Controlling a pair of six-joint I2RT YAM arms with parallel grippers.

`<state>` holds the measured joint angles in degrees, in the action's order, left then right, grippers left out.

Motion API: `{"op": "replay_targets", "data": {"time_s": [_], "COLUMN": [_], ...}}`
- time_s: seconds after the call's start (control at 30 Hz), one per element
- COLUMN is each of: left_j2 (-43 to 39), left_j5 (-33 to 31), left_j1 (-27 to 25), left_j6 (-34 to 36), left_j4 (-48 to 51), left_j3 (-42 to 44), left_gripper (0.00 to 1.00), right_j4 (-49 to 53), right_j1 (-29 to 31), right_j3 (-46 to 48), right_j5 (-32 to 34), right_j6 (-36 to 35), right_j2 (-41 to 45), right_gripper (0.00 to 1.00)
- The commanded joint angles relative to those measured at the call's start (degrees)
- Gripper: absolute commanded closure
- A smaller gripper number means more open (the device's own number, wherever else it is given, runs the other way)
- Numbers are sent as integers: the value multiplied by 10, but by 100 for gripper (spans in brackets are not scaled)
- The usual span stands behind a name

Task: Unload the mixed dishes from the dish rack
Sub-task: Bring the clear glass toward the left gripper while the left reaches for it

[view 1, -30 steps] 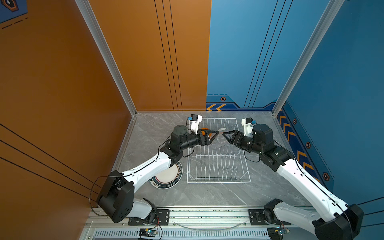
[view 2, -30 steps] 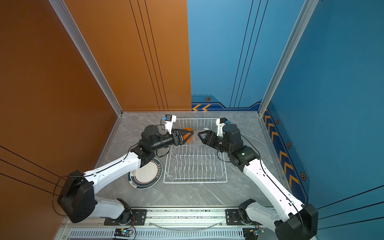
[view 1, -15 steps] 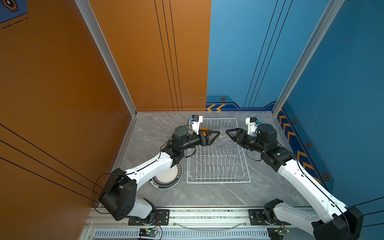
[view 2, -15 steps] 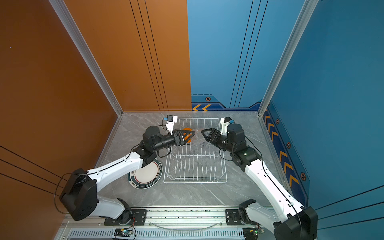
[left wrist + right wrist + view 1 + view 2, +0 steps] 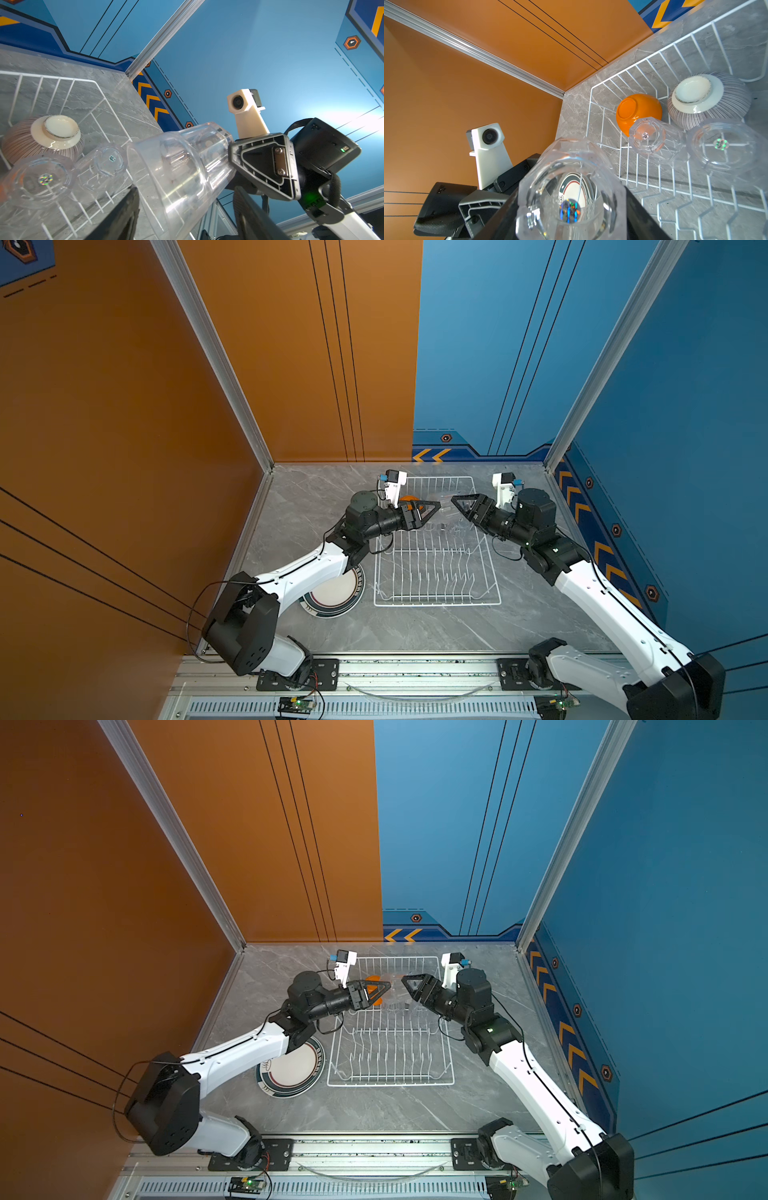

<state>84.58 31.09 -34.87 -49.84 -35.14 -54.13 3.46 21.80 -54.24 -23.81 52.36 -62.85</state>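
My right gripper (image 5: 571,207) is shut on the base end of a clear glass cup (image 5: 571,176), held on its side above the far end of the dish rack (image 5: 436,601). The cup's open end (image 5: 178,166) lies between the fingers of my open left gripper (image 5: 185,188), with a gap showing on one side. In both top views the two grippers (image 5: 434,506) (image 5: 457,502) meet tip to tip. Upside down in the rack lie an orange bowl (image 5: 637,110), a white ribbed bowl (image 5: 708,99) and two more glass cups (image 5: 656,139) (image 5: 724,145).
A teal-rimmed white plate (image 5: 332,593) lies flat on the grey table left of the rack, partly under my left arm. The rack's near rows of prongs (image 5: 390,1048) hold nothing. Orange and blue walls close in the table on three sides.
My right gripper has drawn back a little to the right and upward with the cup. The left gripper has stayed at the cup's open end and its jaws have narrowed.
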Motion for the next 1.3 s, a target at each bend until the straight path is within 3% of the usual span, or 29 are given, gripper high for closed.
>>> {"op": "replay_targets", "data": {"time_s": [0.0,0.37,0.53,0.8,0.9,1.03,1.13,1.27], "left_j2": [14,39,37,30,22,-3,-24,-33], "left_j5": [31,49,50,42,37,5,-24,-32], "left_j1": [5,9,16,30,33,31,25,25], "left_j6": [-33,-93,-102,-105,-99,-43,6,15], "left_j4": [-51,-115,-115,-115,-110,-10,64,79], "left_j3": [-12,-22,-23,-10,-4,-8,-17,-19], "left_gripper": [32,48,68,87,100,100,100,100], "right_j4": [-73,-183,-230,-250,-249,-245,-233,-225], "right_j1": [-6,-7,-7,-5,-4,-4,-4,-4], "right_j3": [12,20,22,23,24,28,24,15], "right_j5": [-31,-93,-125,-131,-130,-122,-118,-118], "right_j6": [24,91,132,145,143,136,128,121], "right_j2": [-18,-84,-118,-135,-135,-132,-131,-132], "right_gripper": [46,46,46,44,38,27,25,20]}}
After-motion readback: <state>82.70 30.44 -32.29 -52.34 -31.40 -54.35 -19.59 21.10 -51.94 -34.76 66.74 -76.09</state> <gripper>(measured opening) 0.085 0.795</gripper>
